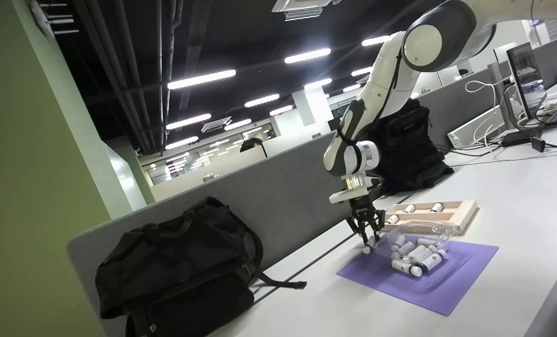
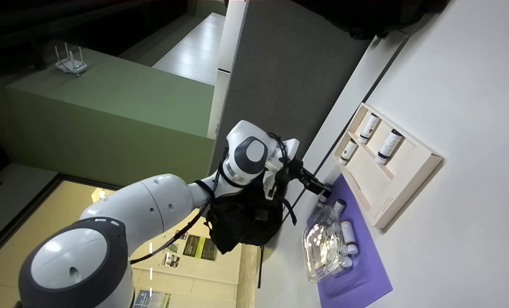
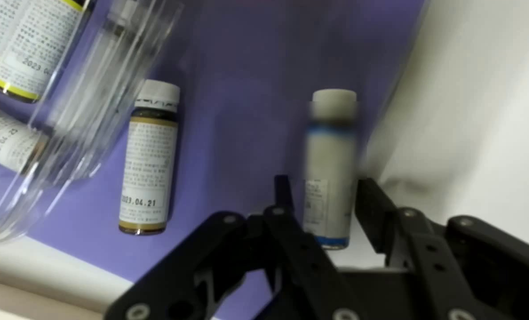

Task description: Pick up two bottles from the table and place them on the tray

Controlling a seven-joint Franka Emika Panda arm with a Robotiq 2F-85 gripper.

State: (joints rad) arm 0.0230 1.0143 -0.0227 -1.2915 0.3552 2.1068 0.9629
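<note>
A white-capped bottle with blue bands [image 3: 331, 155] lies at the purple mat's edge; it also shows in both exterior views [image 1: 368, 246] [image 2: 322, 199]. My gripper [image 3: 324, 180] is open, its fingers on either side of this bottle, with a visible gap at the left finger. In both exterior views the gripper [image 1: 372, 238] [image 2: 326, 191] is low and points down at it. A bottle with brown bands [image 3: 149, 164] lies apart, to the left in the wrist view. The tan tray [image 1: 467, 214] [image 2: 401, 188] holds three bottles on the white table [image 1: 517, 196].
A clear plastic container [image 1: 423, 228] [image 2: 310, 256] sits tilted on the purple mat [image 1: 465, 262] with several bottles in or beside it. The grey partition [image 1: 283, 187] runs along the table's edge behind the arm. Black backpacks [image 1: 180, 262] [image 1: 407, 145] lean against it.
</note>
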